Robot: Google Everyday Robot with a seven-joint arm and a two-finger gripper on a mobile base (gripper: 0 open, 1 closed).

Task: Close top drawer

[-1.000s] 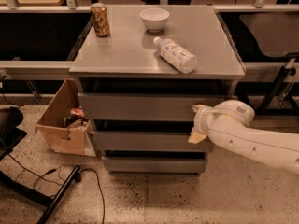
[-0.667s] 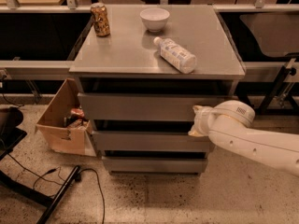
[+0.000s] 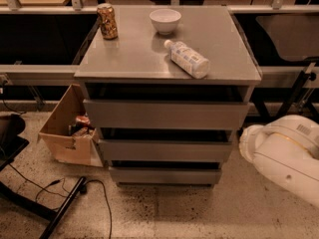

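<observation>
Speckled floor surrounds a grey cabinet (image 3: 129,54); its top carries a can (image 3: 107,21) at 11 o'clock, a white bowl (image 3: 165,20) at 12 and a bottle (image 3: 188,59) lying nearer the middle. Just under that top sits the top drawer (image 3: 164,114), a dark gap above its front; the gripper (image 3: 247,142) hangs at 4 o'clock of the drawer, apart from it; whether it is spread or pressed together cannot be told.

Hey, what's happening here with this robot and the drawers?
A white robot arm reaches in from the right of a grey drawer unit. Its gripper is close beside the right end of the middle drawer. The top drawer has its front just under the tabletop edge. A can, a bowl and a lying bottle are on top.
</observation>
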